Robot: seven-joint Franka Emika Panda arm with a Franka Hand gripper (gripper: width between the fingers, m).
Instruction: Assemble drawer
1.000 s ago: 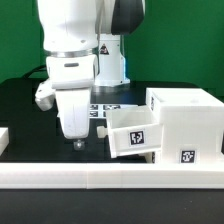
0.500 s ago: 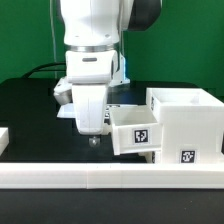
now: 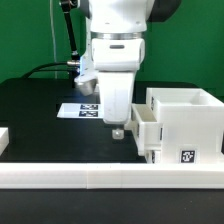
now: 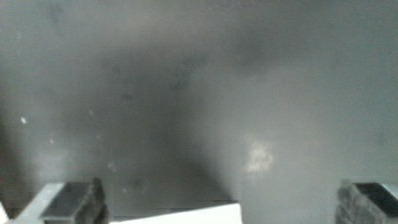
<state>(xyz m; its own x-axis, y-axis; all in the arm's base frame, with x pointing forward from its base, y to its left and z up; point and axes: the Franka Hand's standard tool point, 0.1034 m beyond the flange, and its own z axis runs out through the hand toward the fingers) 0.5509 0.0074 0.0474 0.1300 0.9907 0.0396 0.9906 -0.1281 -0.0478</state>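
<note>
1. Presently, the drawer [image 3: 180,125] stood part-assembled: the upper tray [image 3: 148,128] sat inside the opening of the large housing [image 3: 190,118], still sticking partly out toward the exterior view's left; the exact seating could not be determined.

2. Two trays were identifiable in the exterior view, one above the other. The lower tray was already fitted in the housing. Final seating of the upper tray was still outstanding.

3. The drawer occupied the desk [image 3: 40,110] toward the exterior view's right, close to the front edge and just behind the long white border rail [image 3: 100,177] running along that edge.

4. The housing was white plastic, cube-like, open at the top, and upright. A black-and-white square tag [image 3: 187,156] was visible low on its front face. The upper tray's front was largely in view, just right of the gripper; no knob could be made out.

5. The gripper [image 3: 117,131] hung low over the desk, just beside the tray front on the exterior view's left. Contact between the two could not be established.

6. In the wrist view both fingertips [image 4: 71,203] appeared well apart with only bare dark desk and a white edge between them; the jaws were released and held nothing.

7. The marker board [image 3: 80,109] lay flat behind the arm, toward the middle of the desk.
</note>
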